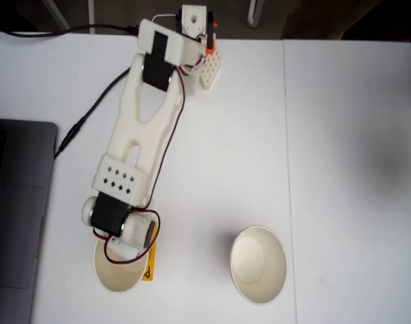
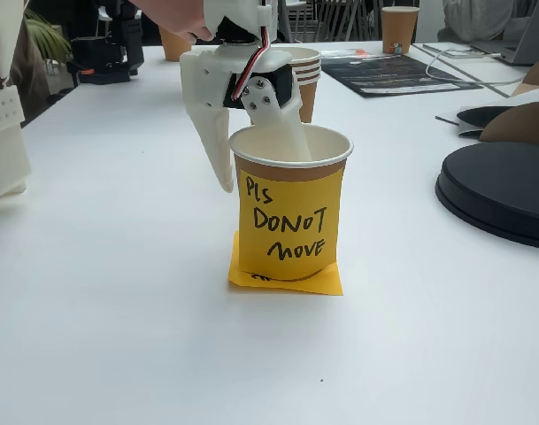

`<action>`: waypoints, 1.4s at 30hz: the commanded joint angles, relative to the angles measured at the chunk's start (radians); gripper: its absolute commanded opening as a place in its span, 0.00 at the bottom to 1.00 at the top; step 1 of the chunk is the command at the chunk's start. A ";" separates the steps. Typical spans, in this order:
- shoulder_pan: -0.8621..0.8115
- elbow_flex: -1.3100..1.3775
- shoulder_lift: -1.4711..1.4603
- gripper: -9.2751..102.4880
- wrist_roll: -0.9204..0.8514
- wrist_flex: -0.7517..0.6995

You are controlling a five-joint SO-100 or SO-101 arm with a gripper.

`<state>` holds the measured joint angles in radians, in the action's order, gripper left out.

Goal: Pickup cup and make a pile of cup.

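The white desk [image 1: 340, 135] spans the frame in both fixed views, with a seam running top to bottom right of centre in the top-down one. The white arm [image 1: 144, 128] reaches from its base at the top centre diagonally down to the lower left of that view. A dark laptop [image 1: 16, 216] lies along the left edge.

In the low side-on fixed view, the cup [image 2: 290, 205] stands upright in the centre of the frame, with a yellow handwritten label covering its near wall; it sits on a yellow sticky note [image 2: 287, 280] lying flat on the desk. The gripper [image 2: 256, 164] hangs over the cup's rim from the upper left. Its fingers [image 2: 214, 142] are spread, straddling the rim: one pointed finger hangs outside the left wall, the other reaches down inside the cup. Whether either touches the wall is unclear.

In the top-down view the same cup [image 1: 117, 277] sits at the lower left, partly under the wrist, and a second unlabelled paper cup [image 1: 258, 263] stands well apart at lower centre.
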<state>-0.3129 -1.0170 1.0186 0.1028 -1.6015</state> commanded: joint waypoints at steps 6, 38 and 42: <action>-0.008 0.089 0.021 0.35 0.006 0.005; -0.009 0.089 0.021 0.02 0.006 -0.005; -0.009 0.089 0.032 0.02 0.006 -0.003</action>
<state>-0.3129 -1.0048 1.0124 0.1058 -1.5999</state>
